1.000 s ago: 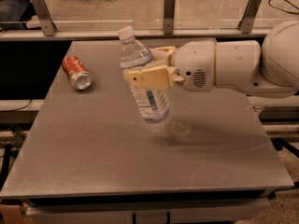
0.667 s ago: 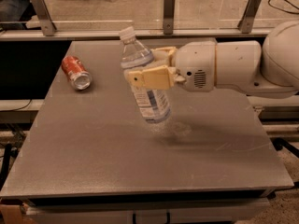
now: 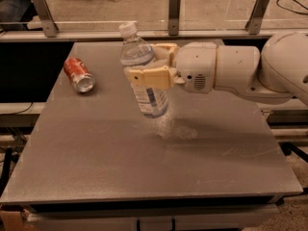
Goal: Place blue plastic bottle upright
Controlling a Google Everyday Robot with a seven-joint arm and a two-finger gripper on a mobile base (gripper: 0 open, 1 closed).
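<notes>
The blue plastic bottle (image 3: 144,71) is clear with a white cap at top and a white-and-blue label. It is held nearly upright, tilted slightly with the cap leaning left, its base a little above the grey table (image 3: 120,158). My gripper (image 3: 147,64) reaches in from the right and is shut on the bottle's middle. One tan finger (image 3: 149,77) crosses the bottle's front; the other is behind it.
A red soda can (image 3: 79,74) lies on its side at the table's left. A rail with metal posts (image 3: 174,6) runs along the far edge. The white arm (image 3: 250,73) spans the right side above the table.
The bottle and gripper have stayed almost in the same place, with only a slight shift.
</notes>
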